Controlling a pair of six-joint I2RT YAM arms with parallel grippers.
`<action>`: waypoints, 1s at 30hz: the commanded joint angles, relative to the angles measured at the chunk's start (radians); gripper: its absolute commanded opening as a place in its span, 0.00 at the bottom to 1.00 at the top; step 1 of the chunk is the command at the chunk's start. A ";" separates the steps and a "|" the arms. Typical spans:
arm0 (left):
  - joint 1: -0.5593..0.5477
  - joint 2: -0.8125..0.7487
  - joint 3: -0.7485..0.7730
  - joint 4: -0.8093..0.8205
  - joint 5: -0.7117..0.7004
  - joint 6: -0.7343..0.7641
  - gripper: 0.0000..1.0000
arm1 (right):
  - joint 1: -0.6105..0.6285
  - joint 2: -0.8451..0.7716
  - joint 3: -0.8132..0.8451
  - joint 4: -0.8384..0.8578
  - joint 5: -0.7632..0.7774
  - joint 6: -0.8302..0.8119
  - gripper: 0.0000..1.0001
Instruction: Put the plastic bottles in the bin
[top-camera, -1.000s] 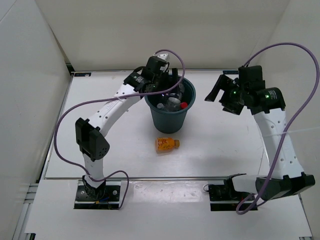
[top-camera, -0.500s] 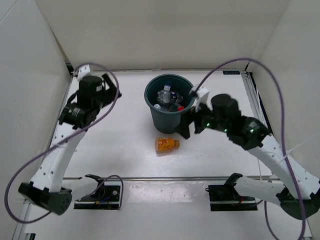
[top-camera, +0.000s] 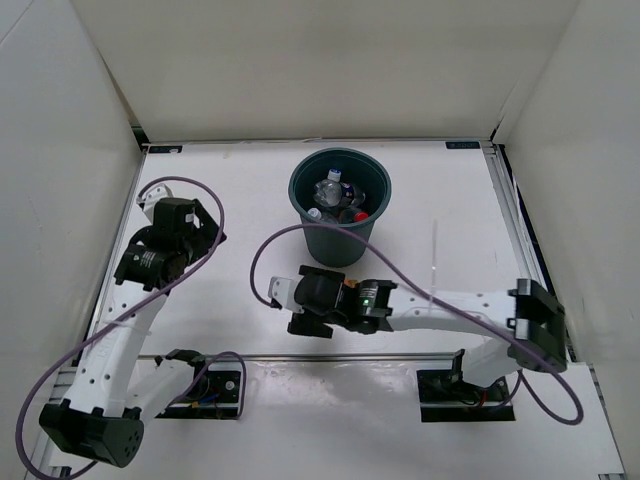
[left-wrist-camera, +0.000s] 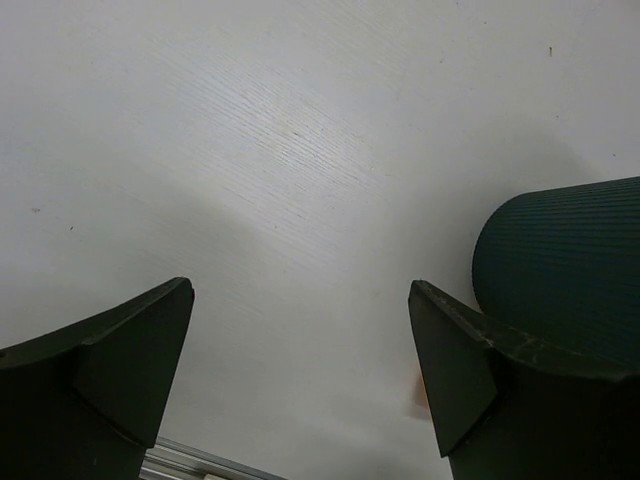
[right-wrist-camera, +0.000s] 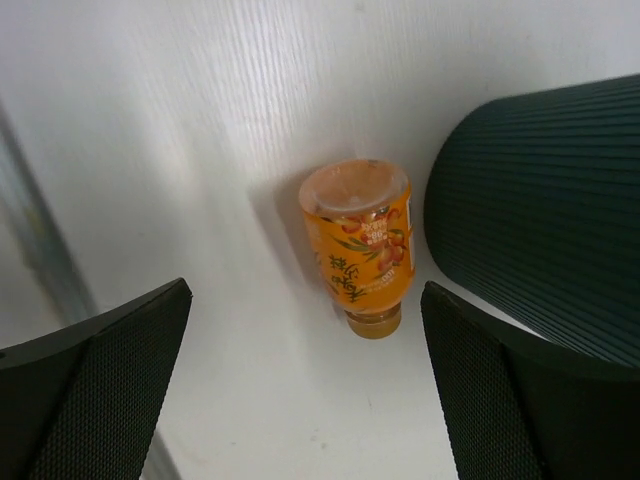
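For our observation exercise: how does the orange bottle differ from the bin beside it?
The orange bottle lies on its side; the bin stands upright. The bottle is bright orange; the bin is dark teal-grey and ribbed. The bin is far wider than the bottle. Both rest on the white table.

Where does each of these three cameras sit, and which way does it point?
Top external: fixed above and behind the robot, looking down on table and bin; left arm and right arm show.
Left wrist: on that wrist, facing down at the table; open left gripper shows.
Right wrist: likewise, facing the orange bottle lying beside the bin; open right gripper shows.
Shared: both wrist views catch the bin's ribbed wall at right.
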 joint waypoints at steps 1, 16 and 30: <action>0.005 -0.035 -0.026 0.003 0.018 0.025 1.00 | 0.000 0.048 -0.028 0.156 0.157 -0.074 1.00; 0.005 -0.110 -0.139 -0.015 0.081 0.056 1.00 | -0.074 0.181 -0.132 0.294 0.258 0.000 1.00; 0.005 -0.147 -0.159 -0.075 0.052 0.094 1.00 | -0.158 0.280 -0.026 0.110 -0.067 0.170 0.70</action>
